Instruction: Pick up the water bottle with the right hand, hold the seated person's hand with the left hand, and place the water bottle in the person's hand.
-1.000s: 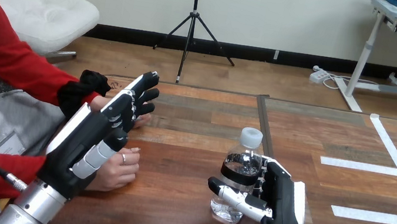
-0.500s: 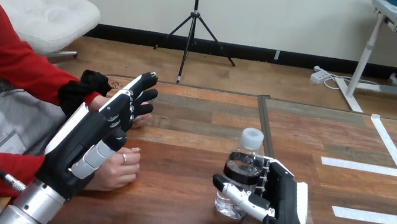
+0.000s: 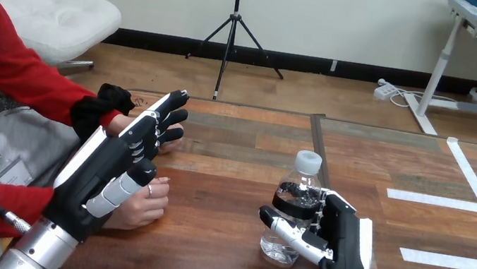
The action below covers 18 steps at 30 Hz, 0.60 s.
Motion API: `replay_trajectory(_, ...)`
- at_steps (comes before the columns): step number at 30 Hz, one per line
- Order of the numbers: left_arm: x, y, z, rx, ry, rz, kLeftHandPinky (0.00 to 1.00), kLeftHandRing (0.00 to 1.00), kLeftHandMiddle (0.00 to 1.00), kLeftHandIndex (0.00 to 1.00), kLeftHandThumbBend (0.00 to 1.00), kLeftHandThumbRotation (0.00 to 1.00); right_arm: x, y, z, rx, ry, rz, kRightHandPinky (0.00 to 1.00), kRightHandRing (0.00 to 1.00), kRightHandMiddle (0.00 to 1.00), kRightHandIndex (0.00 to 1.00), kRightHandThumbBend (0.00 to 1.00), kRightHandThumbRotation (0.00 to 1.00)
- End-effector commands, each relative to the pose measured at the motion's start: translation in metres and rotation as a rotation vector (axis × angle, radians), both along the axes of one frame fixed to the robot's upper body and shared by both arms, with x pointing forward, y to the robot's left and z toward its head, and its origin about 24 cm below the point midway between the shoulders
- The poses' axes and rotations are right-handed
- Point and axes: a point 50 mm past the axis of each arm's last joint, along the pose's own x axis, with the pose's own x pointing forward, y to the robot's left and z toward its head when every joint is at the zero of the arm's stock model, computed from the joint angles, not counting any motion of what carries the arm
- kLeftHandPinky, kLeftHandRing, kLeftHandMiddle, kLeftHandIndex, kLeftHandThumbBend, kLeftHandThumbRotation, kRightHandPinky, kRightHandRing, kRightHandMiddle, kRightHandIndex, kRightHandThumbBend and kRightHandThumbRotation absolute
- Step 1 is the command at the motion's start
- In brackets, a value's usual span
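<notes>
Upright bottle (image 3: 294,211) stands near-right on the table (image 3: 229,176). The right robot hand (image 3: 347,247) is wrapped round its dark-banded waist, thumb across the front.

Thin clear plastic, part full: likely light, smooth, dents if squeezed. The waist is the firmest hold.

Left robot hand (image 3: 110,165) has straight fingers above the person's hand (image 3: 139,207); no grip seen.

Against a second ago, bottle and right robot hand sit slightly further right; left robot hand much the same.
</notes>
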Motion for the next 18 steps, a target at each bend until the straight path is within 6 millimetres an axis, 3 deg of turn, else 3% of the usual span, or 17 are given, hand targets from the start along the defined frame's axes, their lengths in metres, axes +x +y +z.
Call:
replay_trajectory(1, 0.009, 0.007, 0.019, -0.020, -0.103, 0.032, 0.87, 0.93, 0.97, 0.96, 1.00, 0.88, 0.019, -0.021, 0.030, -0.021, -0.143, -0.045, 0.33, 0.43, 0.52, 0.52, 0.82, 0.00)
replay_trajectory(9, 0.011, 0.008, 0.023, -0.039, -0.127, 0.049, 0.87, 0.94, 0.96, 0.96, 1.00, 0.84, 0.019, -0.024, 0.045, -0.043, -0.208, -0.025, 0.28, 0.37, 0.52, 0.51, 0.81, 0.00)
replay_trajectory(18, 0.015, 0.015, 0.029, 0.065, -0.169, 0.084, 0.91, 0.97, 0.98, 0.97, 1.00, 0.82, 0.016, -0.027, 0.066, -0.073, -0.290, 0.018, 0.26, 0.34, 0.50, 0.50, 0.81, 0.00)
